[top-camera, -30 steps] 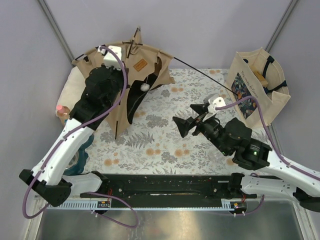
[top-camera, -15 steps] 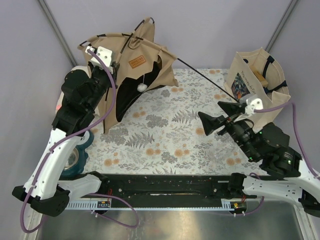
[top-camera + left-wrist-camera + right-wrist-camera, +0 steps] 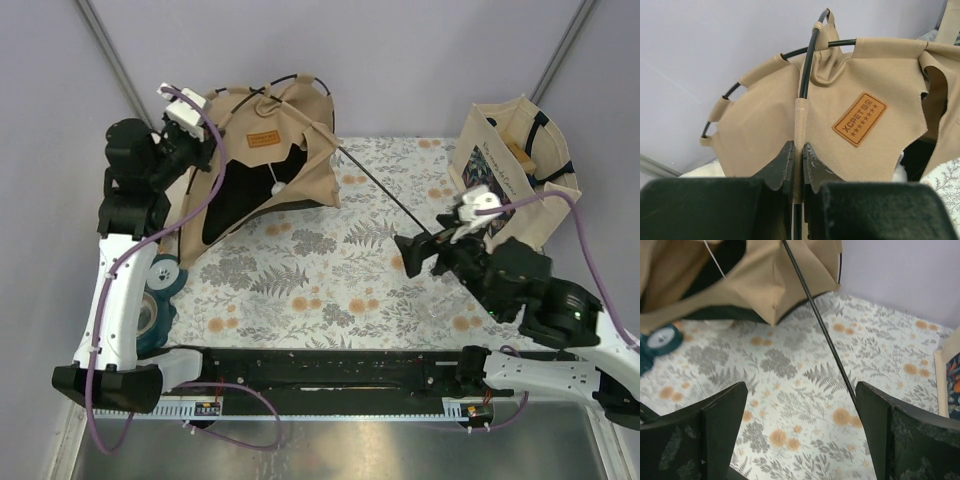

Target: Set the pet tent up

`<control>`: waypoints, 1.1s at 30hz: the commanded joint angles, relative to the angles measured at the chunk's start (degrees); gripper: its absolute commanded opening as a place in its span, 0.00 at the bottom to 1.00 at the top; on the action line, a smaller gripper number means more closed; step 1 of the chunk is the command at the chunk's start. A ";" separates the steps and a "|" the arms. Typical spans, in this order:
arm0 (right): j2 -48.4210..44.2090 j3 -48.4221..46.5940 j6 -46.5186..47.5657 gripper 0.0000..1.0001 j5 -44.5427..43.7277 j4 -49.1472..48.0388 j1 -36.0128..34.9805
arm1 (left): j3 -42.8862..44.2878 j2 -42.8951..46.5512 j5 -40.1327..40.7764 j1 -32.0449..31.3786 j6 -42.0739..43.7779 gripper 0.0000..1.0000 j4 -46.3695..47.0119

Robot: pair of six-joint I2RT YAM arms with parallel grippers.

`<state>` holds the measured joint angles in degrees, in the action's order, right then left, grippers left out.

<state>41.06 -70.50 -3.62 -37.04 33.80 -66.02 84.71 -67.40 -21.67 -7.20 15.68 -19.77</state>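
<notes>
The tan pet tent (image 3: 270,150) stands at the back left of the floral mat, its dark doorway facing front and its white pom-pom (image 3: 276,191) hanging. My left gripper (image 3: 203,130) is shut on a fabric-sleeved black pole (image 3: 807,65) at the tent's top, beside the brown label (image 3: 860,118); it also shows in the left wrist view (image 3: 798,156). One loose black pole (image 3: 390,195) runs from the tent toward my right gripper (image 3: 425,247). That gripper (image 3: 800,425) is open, with the pole (image 3: 820,322) passing just inside its right finger (image 3: 875,425).
A beige tote bag with a dark floral print (image 3: 520,170) stands at the back right. A teal tape roll (image 3: 150,305) lies at the mat's left edge, also seen in the right wrist view (image 3: 662,337). The floral mat (image 3: 330,290) covers the table; grey walls enclose it.
My left gripper has carried the tent pole up and toward the back left, spreading the tent open. My right gripper has swung right, then come slightly back left to the loose pole's near end.
</notes>
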 commanded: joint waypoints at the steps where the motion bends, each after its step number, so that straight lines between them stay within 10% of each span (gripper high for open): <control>1: 4.81 -0.87 -1.48 0.99 -1.38 6.01 -0.25 | 1.34 0.95 -15.39 9.11 -5.38 0.00 10.54; 33: 15.80 2.29 -5.52 0.95 6.45 10.76 14.87 | -0.86 3.41 -35.99 19.68 -7.07 0.00 11.94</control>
<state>55.75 -68.29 -7.99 -32.69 44.71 -52.01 81.36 -66.28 -55.07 11.88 9.54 -15.35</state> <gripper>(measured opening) 0.992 0.090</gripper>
